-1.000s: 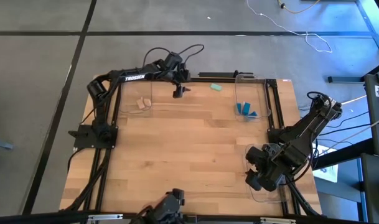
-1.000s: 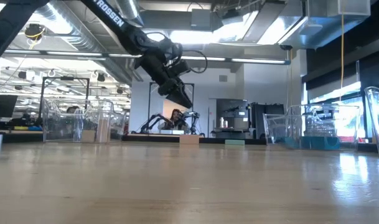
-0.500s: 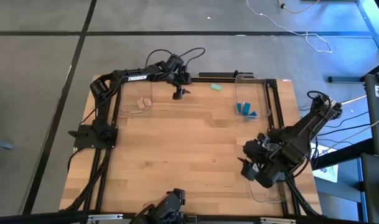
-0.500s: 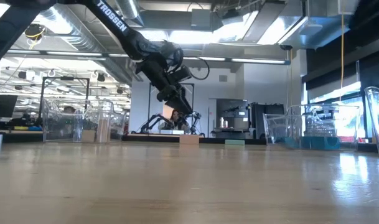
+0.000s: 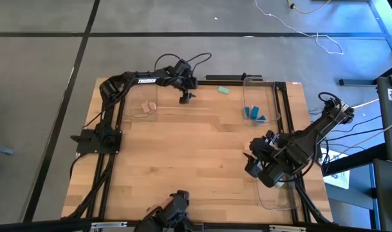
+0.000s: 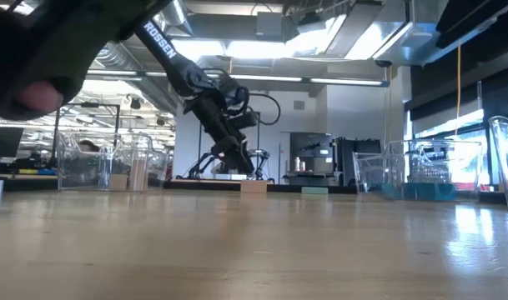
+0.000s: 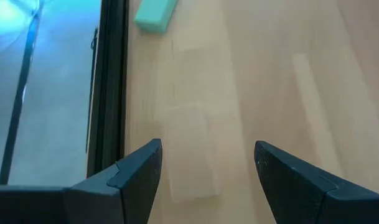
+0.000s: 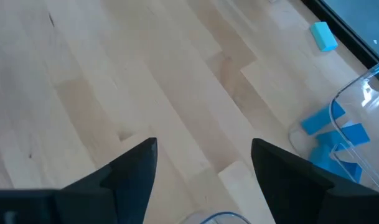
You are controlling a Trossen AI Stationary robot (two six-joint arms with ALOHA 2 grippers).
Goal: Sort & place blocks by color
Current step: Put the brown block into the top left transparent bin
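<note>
My left gripper (image 5: 184,97) hangs open near the table's far edge, low over the wood (image 6: 242,163). In the left wrist view its fingers stand on either side of a light tan block (image 7: 188,154) that lies flat on the table; they do not touch it. A mint block (image 7: 155,14) lies farther along the far edge (image 5: 223,90). The tan block (image 6: 254,187) and the mint block (image 6: 314,191) also show in the low view. My right gripper (image 5: 255,164) is open over bare wood at the right (image 8: 205,158), holding nothing.
A clear tray (image 5: 146,107) at the far left holds tan blocks. Another clear tray (image 5: 255,113) at the far right holds several blue blocks (image 8: 336,140). A third clear tray (image 5: 277,197) sits at the near right. A black frame rail (image 7: 111,74) runs along the far edge.
My left gripper has come down toward the table over the tan block at the far edge, staying open. My right arm has swung from the near-right tray toward the table's left and far side. No block has moved.
</note>
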